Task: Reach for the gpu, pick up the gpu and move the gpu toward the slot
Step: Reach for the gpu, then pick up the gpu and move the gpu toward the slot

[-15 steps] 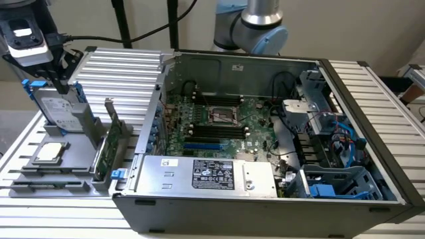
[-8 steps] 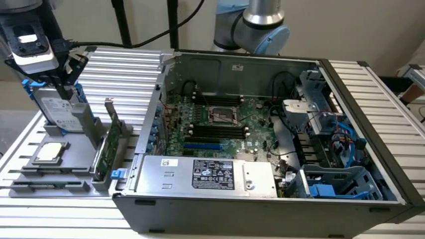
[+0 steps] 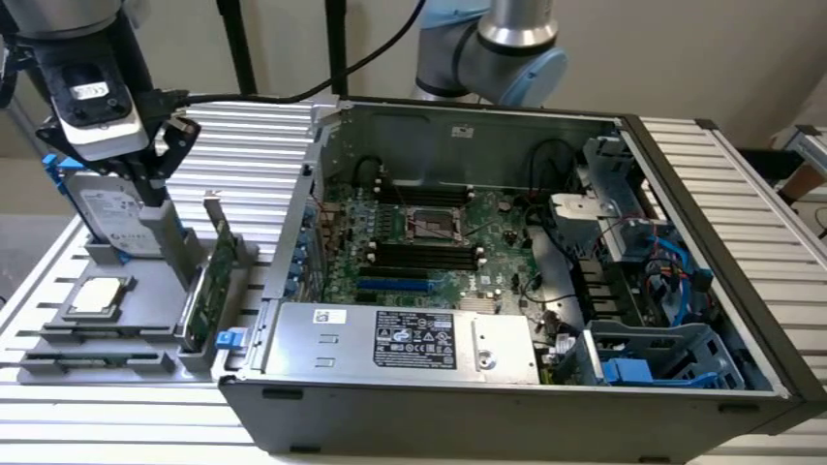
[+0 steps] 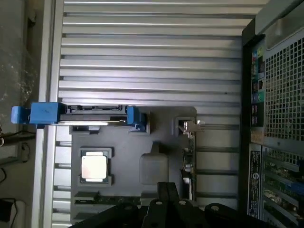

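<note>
The gpu (image 3: 207, 283) is a thin green card with a silver bracket, standing on edge in the grey holder (image 3: 155, 329) to the exterior view's left of the computer case. The wrist view looks down on the gpu (image 4: 190, 156) edge-on, its bracket end toward the hard drive's row. My gripper (image 3: 155, 189) hangs above the holder, over the grey post between the hard drive and the gpu and just off the gpu's bracket end, well above the card. The gripper (image 4: 167, 192) is shut with nothing in it. Blue card slots (image 3: 394, 286) lie on the motherboard inside the open case.
A silver-grey hard drive (image 3: 119, 221) with blue rails stands in the holder under the gripper. A square silver CPU chip (image 3: 100, 296) lies flat beside it. The open case (image 3: 517, 407) with its power supply (image 3: 401, 341) sits close against the holder.
</note>
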Robot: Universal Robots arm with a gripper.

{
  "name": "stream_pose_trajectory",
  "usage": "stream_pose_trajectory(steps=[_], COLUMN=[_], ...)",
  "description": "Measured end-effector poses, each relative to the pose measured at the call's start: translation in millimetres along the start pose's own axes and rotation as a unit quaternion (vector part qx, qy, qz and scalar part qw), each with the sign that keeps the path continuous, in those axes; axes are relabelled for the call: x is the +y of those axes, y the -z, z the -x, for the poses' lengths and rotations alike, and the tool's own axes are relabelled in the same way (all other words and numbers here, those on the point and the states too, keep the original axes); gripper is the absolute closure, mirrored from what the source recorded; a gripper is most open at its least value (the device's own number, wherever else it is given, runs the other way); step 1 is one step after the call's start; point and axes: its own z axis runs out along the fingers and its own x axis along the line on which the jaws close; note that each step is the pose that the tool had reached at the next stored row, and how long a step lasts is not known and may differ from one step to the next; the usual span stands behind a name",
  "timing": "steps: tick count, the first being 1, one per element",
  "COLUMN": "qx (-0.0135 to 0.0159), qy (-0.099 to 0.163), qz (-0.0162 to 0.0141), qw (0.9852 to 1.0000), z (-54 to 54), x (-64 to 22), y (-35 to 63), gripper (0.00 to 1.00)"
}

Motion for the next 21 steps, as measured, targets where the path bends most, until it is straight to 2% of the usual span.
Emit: stream_pose_trajectory(steps=[4,10,13,21], qx=[-0.0001,-0.0031,-0.0034,-0.0035], qy=[0.000,0.000,0.000,0.000], qz=[0.0000,0.0000,-0.0001,0.0001], qw=[1.0000,1.0000,1.0000,1.0000], z=[15.7,27.2,28.8,28.9], x=[-7.8,-20.8,-24.0,-24.0], y=[-0.1,-4.3,-5.3,-5.3], gripper=[0.89,0.89,0.89,0.89])
